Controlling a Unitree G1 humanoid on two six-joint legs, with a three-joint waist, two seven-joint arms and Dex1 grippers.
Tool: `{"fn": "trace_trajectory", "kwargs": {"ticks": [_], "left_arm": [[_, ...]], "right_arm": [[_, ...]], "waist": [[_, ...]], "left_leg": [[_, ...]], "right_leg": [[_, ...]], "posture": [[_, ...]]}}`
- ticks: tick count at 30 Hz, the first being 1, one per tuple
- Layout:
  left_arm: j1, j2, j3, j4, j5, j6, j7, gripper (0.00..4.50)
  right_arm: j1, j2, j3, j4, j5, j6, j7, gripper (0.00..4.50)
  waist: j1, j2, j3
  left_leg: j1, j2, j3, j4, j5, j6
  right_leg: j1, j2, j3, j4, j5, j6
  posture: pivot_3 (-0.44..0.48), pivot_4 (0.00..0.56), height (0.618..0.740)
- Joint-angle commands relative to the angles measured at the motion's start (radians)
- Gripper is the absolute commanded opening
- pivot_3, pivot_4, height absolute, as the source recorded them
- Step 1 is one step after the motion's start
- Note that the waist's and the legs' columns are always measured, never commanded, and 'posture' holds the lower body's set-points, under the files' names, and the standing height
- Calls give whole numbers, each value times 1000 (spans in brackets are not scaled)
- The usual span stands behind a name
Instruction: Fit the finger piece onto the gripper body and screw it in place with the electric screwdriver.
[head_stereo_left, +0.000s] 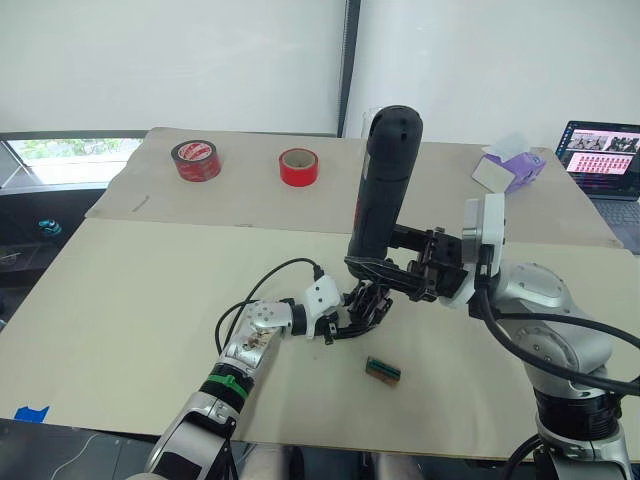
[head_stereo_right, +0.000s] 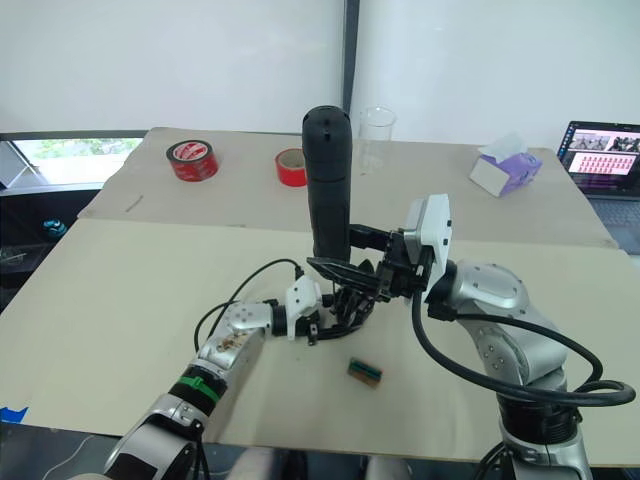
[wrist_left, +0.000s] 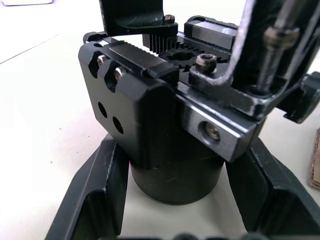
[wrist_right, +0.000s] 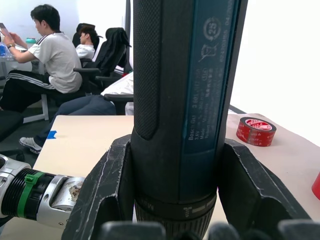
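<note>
Left wrist view has the gripper body clamped between the left gripper's two fingers: a black blocky assembly on a round base, with toothed racks, small screw heads and a bare-metal bar. It sits near the middle of the table. The screwdriver, a dark pen-shaped cylinder with a textured grip, stands upright over it, pinched low on its barrel by the right gripper. Judging the step as driving a screw, the bit should stay square on the screw head with steady downward pressure, while the left arm keeps the body from twisting. I cannot pick out the finger piece separately. A small green-brown block lies just nearer.
</note>
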Motion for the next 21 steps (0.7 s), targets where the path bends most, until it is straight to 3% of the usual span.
{"fn": "trace_trajectory", "kwargs": {"ticks": [1, 21], "left_arm": [[35, 3, -62, 37, 44, 45, -24, 2284], [33, 4, -63, 33, 42, 53, -26, 2284]], "right_arm": [[-5, 6, -17, -32, 11, -43, -1, 1912], [15, 29, -16, -24, 11, -51, -15, 1912]], "waist": [[0, 0, 0], [-1, 0, 0]], "left_leg": [[0, 0, 0, 0, 0, 0], [0, 0, 0, 0, 0, 0]], "right_leg": [[0, 0, 0, 0, 0, 0], [0, 0, 0, 0, 0, 0]], "posture": [[0, 150, 740], [0, 150, 740]]}}
